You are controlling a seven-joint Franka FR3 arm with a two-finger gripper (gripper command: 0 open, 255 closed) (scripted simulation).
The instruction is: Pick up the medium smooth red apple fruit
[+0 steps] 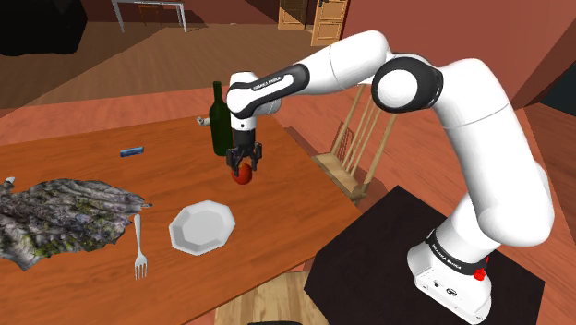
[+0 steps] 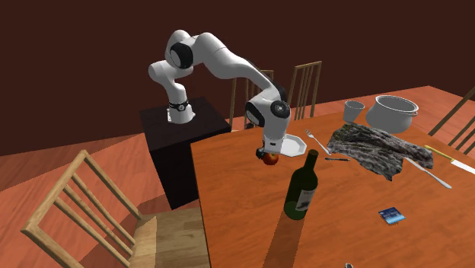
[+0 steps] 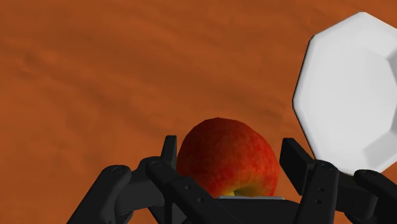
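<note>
Wrist view: pincer (image 3: pixel 229 151) open around the red apple (image 3: pixel 224 162), white plate (image 3: pixel 348 95) beside; shoulder view: fork (image 1: pixel 139 247), green bottle (image 1: pixel 220 121).

My white arm with dark joints (image 1: pixel 480 120) reaches out long, elbow high, wrist bent downward — my all-black two-finger gripper (image 1: pixel 245 170) points straight down. My fingers (image 3: pixel 170 153) are open around a smooth round red apple (image 3: pixel 228 162), one on each side, its bulk sitting between the tips.

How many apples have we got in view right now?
1. The red apple is between the open fingers of the gripper over the wooden table, near the white plate. More could be hidden under the crumpled cloth.
</note>
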